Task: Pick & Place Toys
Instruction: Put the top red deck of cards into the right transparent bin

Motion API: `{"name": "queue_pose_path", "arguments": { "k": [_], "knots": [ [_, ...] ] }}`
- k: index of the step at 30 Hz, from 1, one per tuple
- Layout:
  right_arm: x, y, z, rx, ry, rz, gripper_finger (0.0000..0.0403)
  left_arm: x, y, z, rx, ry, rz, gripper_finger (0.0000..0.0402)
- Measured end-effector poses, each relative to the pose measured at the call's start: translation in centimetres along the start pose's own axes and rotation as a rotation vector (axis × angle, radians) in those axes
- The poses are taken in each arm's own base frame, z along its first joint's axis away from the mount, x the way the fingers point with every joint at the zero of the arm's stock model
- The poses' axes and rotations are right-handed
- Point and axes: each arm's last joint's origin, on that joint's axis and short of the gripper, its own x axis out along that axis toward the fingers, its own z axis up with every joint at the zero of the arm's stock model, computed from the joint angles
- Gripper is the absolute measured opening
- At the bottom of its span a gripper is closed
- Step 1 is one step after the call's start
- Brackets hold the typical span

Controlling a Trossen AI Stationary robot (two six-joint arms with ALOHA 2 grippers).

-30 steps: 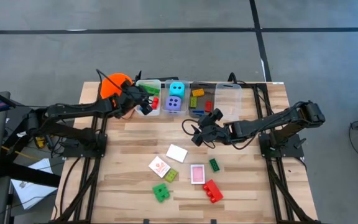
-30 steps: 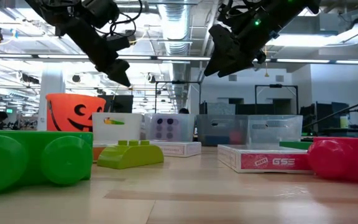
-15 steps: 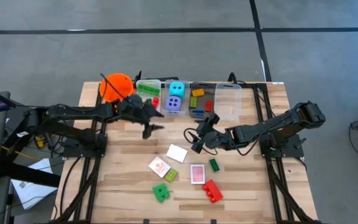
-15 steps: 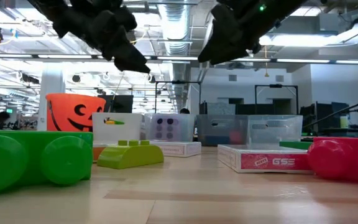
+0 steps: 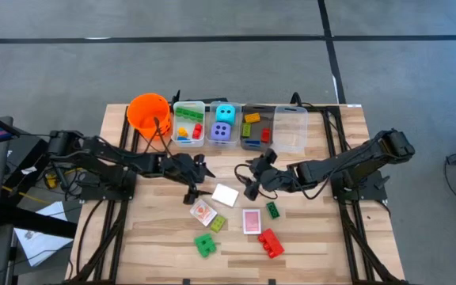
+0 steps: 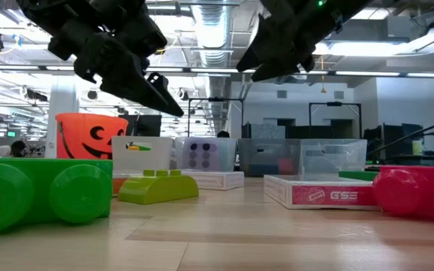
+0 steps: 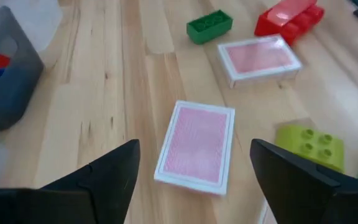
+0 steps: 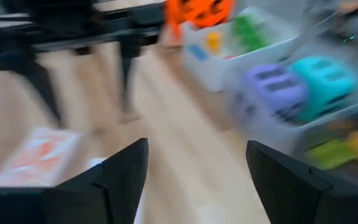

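My left gripper (image 5: 195, 188) hangs open above the table's middle. It points at a pink-backed card deck (image 7: 197, 146) lying flat on the wood (image 5: 203, 211), and it touches nothing. My right gripper (image 5: 249, 185) hovers open just right of a white card box (image 5: 226, 195). Loose toys lie flat toward the near edge: a second pink deck (image 5: 251, 221), a dark green brick (image 5: 273, 209), a lime brick (image 5: 218, 223), a green brick (image 5: 205, 245) and a red brick (image 5: 271, 242). A cyan die (image 5: 225, 112) and a purple die (image 5: 222, 133) sit in a bin.
An orange pumpkin-face bucket (image 5: 149, 111) stands at the far left. Beside it, several clear bins (image 5: 290, 128) line the far edge, some with bricks inside. Bare wood lies left of the cards and along the right side of the table.
My left gripper has swung away from the bins at the far edge. It has moved toward the near edge and down, and has turned until it points at the pink-backed deck. My right gripper has drifted slightly toward the near left.
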Motion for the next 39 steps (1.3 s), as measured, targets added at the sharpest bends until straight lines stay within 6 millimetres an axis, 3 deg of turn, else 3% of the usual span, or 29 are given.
{"name": "queue_pose_path", "arguments": {
  "k": [4,11,17,21,27,39],
  "knots": [
    [0.4,1.1,-0.5,0.010,0.038,0.139,0.0265,-0.3,0.4,0.1,-0.003,-0.003,0.069,0.0310],
    [1.2,4.6,-3.8,-0.162,0.074,0.217,0.0265,-2.0,1.4,1.2,-0.019,-0.068,0.171,0.0320],
    [2.7,5.5,-5.8,-0.006,0.132,0.181,0.0265,-3.3,1.9,1.8,-0.028,-0.115,0.196,0.0321],
    [3.9,5.8,-7.7,-0.011,0.181,0.153,0.0265,-3.6,2.2,2.0,-0.033,-0.134,0.209,0.0322],
    [6.4,5.1,-9.1,0.116,0.216,0.092,0.0265,-3.7,2.3,2.0,-0.034,-0.135,0.211,0.0321],
    [7.0,4.6,-8.9,0.044,0.260,0.173,0.0265,-3.7,2.3,2.0,-0.035,-0.135,0.210,0.0324]
  ]
}}
